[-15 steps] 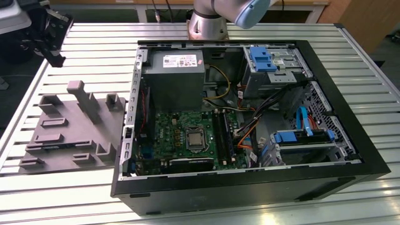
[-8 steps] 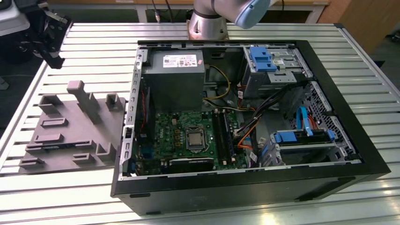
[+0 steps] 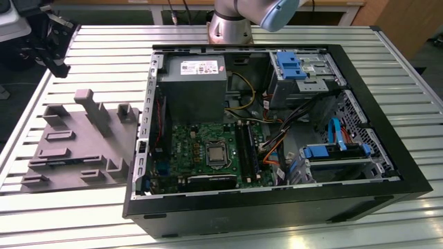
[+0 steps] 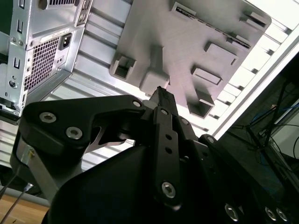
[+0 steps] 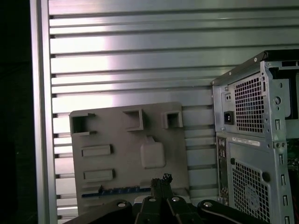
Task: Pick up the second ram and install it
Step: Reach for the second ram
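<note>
The second ram is a thin dark strip lying in a slot along one edge of the grey holder plate [image 5: 126,154]; the ram shows in the first wrist view [image 5: 119,190], in the second wrist view [image 4: 208,25], and faintly in the exterior view [image 3: 66,162]. My gripper [image 5: 161,179] hangs high above the plate, shut with nothing between its fingertips. In the second wrist view the gripper [image 4: 160,92] lines up with the plate's tall post [image 4: 154,77]. The open computer case [image 3: 387,171] lies at the exterior view's right, with the green motherboard [image 3: 194,140] and its dark memory slots [image 3: 246,148] inside.
The holder plate carries several upright grey posts and brackets [image 3: 86,101]. The case's rear panel [image 5: 247,140] stands close beside the plate. My black gripper hangs in the air on the exterior view's left. The ribbed metal table [image 5: 140,60] stretches beyond the plate.
</note>
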`<state>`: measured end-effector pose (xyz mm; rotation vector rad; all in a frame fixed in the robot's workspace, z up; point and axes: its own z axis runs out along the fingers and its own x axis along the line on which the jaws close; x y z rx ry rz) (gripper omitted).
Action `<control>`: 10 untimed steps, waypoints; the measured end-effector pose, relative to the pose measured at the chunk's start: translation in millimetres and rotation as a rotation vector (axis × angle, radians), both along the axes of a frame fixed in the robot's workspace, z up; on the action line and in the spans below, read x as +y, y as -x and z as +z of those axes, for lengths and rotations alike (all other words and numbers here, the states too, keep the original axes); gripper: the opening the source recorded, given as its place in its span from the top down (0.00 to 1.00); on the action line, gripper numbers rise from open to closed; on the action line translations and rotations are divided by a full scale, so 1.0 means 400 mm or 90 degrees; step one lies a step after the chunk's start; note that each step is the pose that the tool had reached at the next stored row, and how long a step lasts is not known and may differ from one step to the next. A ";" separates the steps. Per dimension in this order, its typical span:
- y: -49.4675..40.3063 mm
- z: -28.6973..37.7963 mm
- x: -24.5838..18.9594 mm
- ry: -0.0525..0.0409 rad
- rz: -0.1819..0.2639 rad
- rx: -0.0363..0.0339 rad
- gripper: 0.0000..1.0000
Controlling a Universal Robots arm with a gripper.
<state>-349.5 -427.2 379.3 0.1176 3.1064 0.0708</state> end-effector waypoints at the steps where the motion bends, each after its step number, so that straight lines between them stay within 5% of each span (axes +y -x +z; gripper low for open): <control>1: 0.001 0.000 -0.001 0.0000 0.000 0.0000 0.89; 10: 0.006 -0.003 -0.006 0.0000 0.000 0.0000 0.89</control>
